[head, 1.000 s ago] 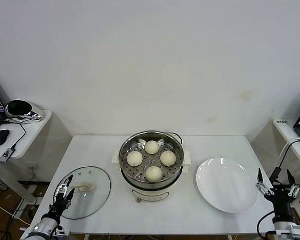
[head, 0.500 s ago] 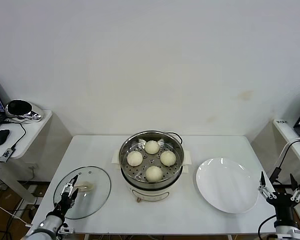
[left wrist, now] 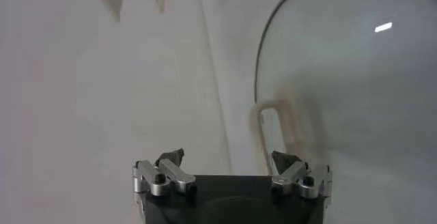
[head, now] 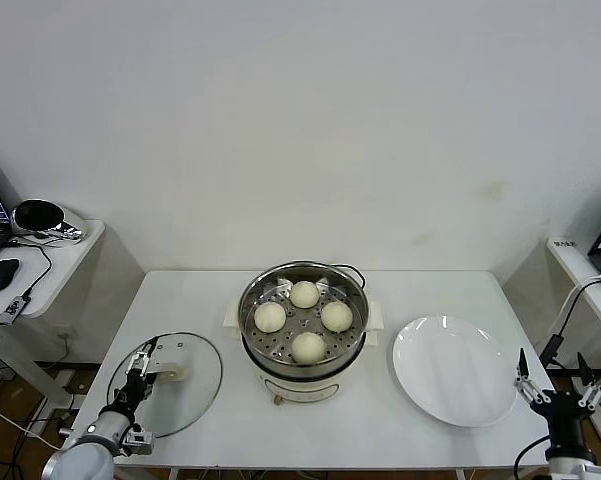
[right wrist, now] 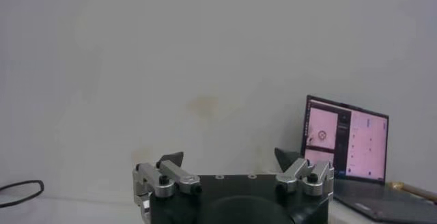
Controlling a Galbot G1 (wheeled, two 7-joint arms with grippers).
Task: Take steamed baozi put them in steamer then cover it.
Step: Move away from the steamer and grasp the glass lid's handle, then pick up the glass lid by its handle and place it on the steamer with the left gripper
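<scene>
Already, from the head view, all four steamed baozi [head: 303, 319] sit on the perforated tray inside the steamer [head: 302, 331] at the table's middle, so covering looks like the step left. The glass lid [head: 166, 383] lies flat on the table's left near part, well apart from the steamer, its pale handle [head: 168, 375] running roughly left to right. The left gripper [head: 146, 353] hangs just over the lid's far-left part, jaws spread and empty, with the handle just to its right; this arm is plainly the nearer one. The right gripper [head: 550, 377] waits spread and empty past the white plate [head: 454, 371], at the table's near right corner.

From the left wrist, the lid [left wrist: 355, 89] and its handle [left wrist: 276, 130] lie just beyond the open fingertips [left wrist: 285, 159], handle off to one side.

From the right wrist, only wall and a laptop [right wrist: 345, 147] show beyond empty, parted jaws.
</scene>
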